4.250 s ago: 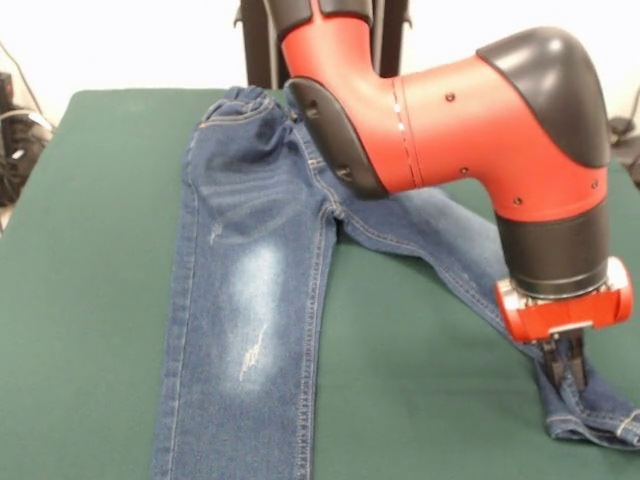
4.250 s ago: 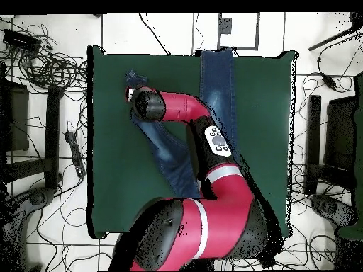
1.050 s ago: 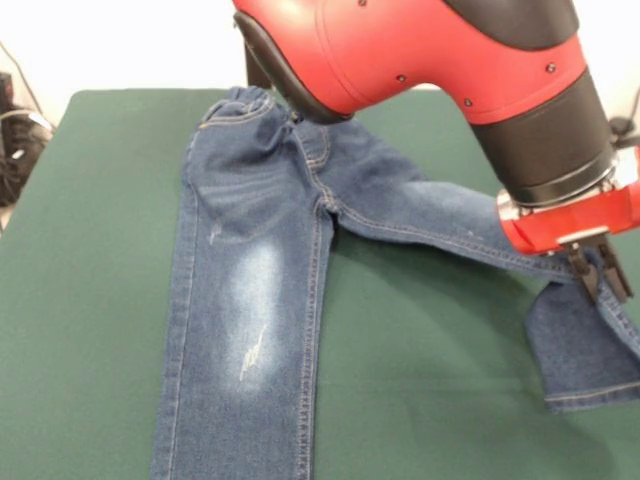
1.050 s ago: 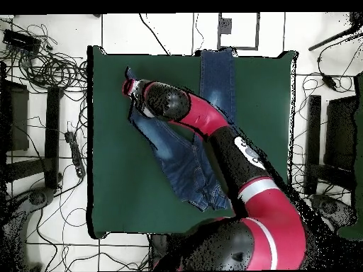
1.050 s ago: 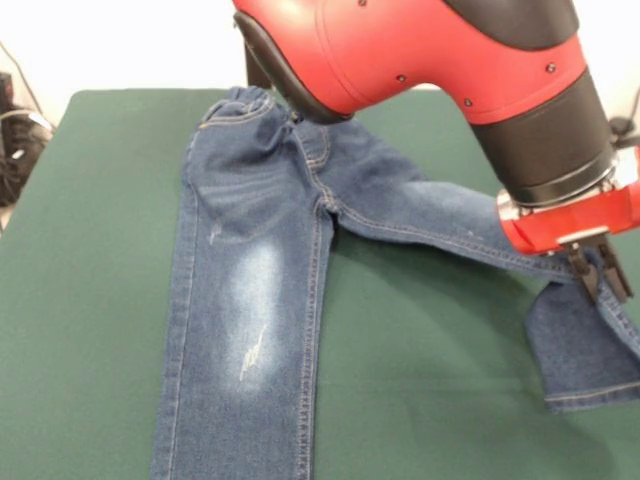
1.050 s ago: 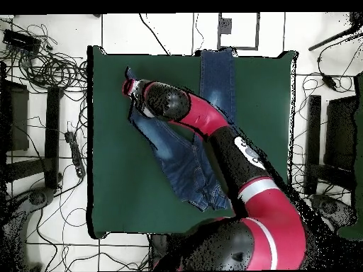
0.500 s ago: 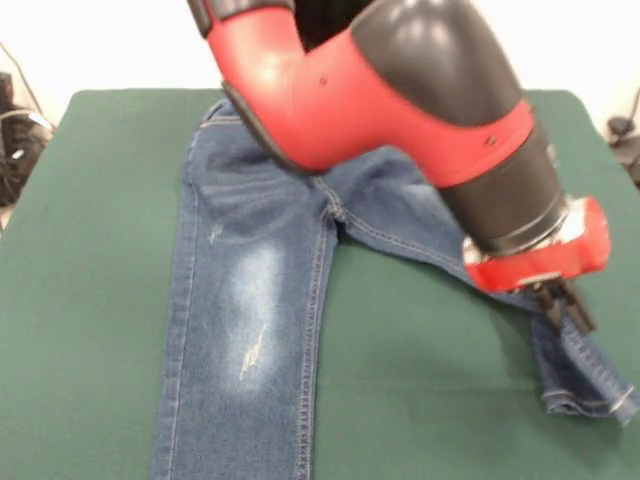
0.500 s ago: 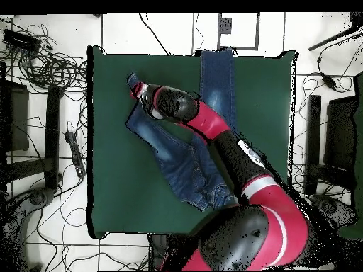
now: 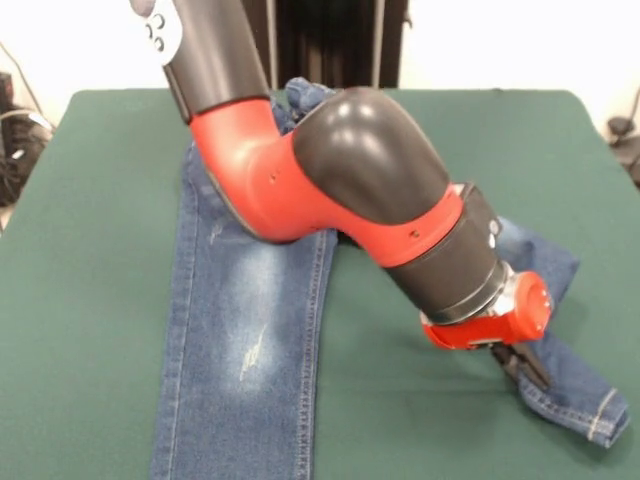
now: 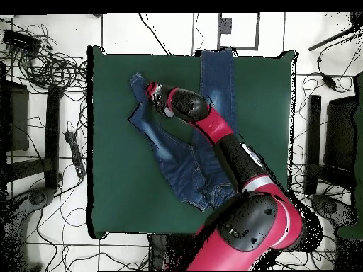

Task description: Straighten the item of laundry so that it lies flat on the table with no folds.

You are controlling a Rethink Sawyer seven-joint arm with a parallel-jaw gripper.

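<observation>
The front view looks from across the table (image 9: 90,300) toward the robot, set fairly close and angled downward, so the green cloth fills the frame and the arm (image 9: 340,190) comes in from the top. The overhead view looks straight down from well above, with the robot's base at the bottom; it takes in the whole table (image 10: 113,177) and the surrounding floor (image 10: 42,106) strewn with cables. Both views share the tabletop, the jeans (image 9: 250,330) (image 10: 186,166) and the arm (image 10: 227,149), turned half round between them.
</observation>
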